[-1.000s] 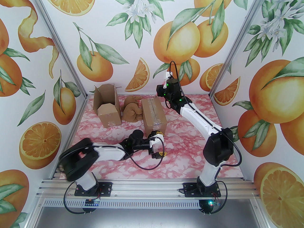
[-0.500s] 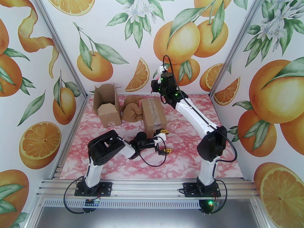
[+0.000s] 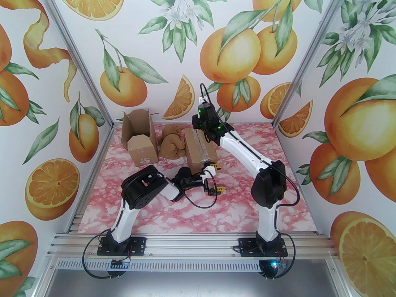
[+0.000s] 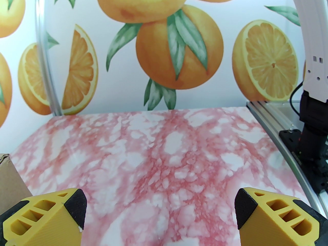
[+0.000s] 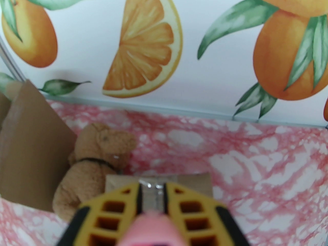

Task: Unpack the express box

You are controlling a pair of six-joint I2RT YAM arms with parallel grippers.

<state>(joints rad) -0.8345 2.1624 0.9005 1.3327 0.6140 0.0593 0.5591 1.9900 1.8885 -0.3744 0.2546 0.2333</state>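
Observation:
The sealed express box [image 3: 200, 148], brown cardboard with clear tape along its top seam, lies at the table's middle rear. My right gripper [image 3: 197, 126] hangs over its far end. In the right wrist view this gripper [image 5: 152, 188] is shut on a blurred pink object [image 5: 151, 227], its fingertips just above the taped seam of the box [image 5: 197, 181]. My left gripper [image 3: 218, 178] is open beside the box's near right corner, turned on its side. The left wrist view shows the left gripper [image 4: 160, 209] spread wide over bare table, with a box corner [image 4: 7, 173] at the left edge.
An opened cardboard box [image 3: 139, 141] stands at the rear left with its flaps up. A brown plush toy [image 3: 171, 144] lies between the two boxes, and the right wrist view shows the toy [image 5: 94, 157] too. The pink marbled table [image 3: 235, 196] ends at walls on three sides.
My left arm has raised its shoulder and carried its open gripper right, up to the box's near corner. The right arm swung left and down until its gripper came over the box's far end.

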